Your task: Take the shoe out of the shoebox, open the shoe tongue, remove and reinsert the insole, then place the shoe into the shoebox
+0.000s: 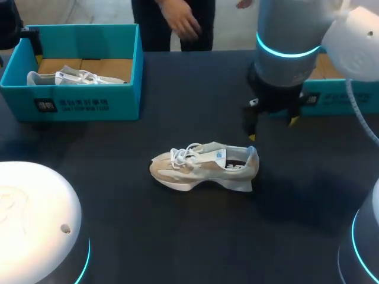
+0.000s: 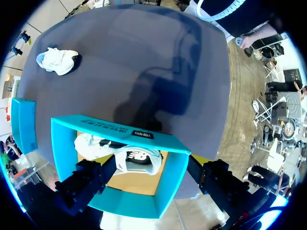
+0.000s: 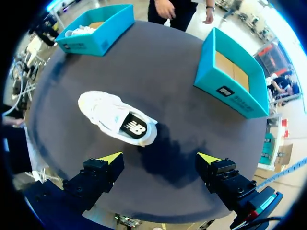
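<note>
The shoe (image 1: pixel 204 167) stands on its sole in the middle of the frame on the dark bench (image 1: pixel 177 236), toe to the left. The right pincer (image 3: pixel 159 162) is just behind it, spread wide and holding nothing. The empty shoebox (image 1: pixel 340 97) sits at the right edge, and the left pincer (image 2: pixel 153 179), also wide open and empty, hovers over the upper-left shoebox (image 1: pixel 77 103), where a second shoe (image 1: pixel 74 77) lies.

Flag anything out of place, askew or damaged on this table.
Nothing stands out. The shoe stands upright on its sole mid-table, a second shoe lies inside the left shoebox, and nothing is spilled.
</note>
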